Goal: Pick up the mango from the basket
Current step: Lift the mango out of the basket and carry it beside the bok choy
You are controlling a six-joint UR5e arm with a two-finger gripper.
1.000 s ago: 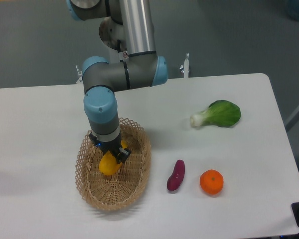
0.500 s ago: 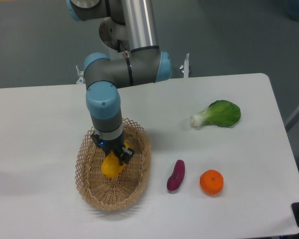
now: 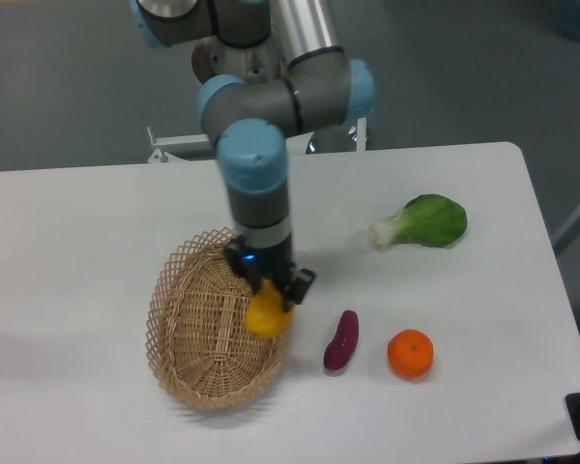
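While you log this: gripper [image 3: 271, 298] clamped on mango [image 3: 266, 317], fruit hanging directly below jaws w/ long axis approx. vertical, over basket [image 3: 188, 329] right rim, near sweet potato [image 3: 341, 340].

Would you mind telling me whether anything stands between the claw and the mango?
Nothing visible does. The claw is shut on the mango, which hangs at the right rim of the basket.
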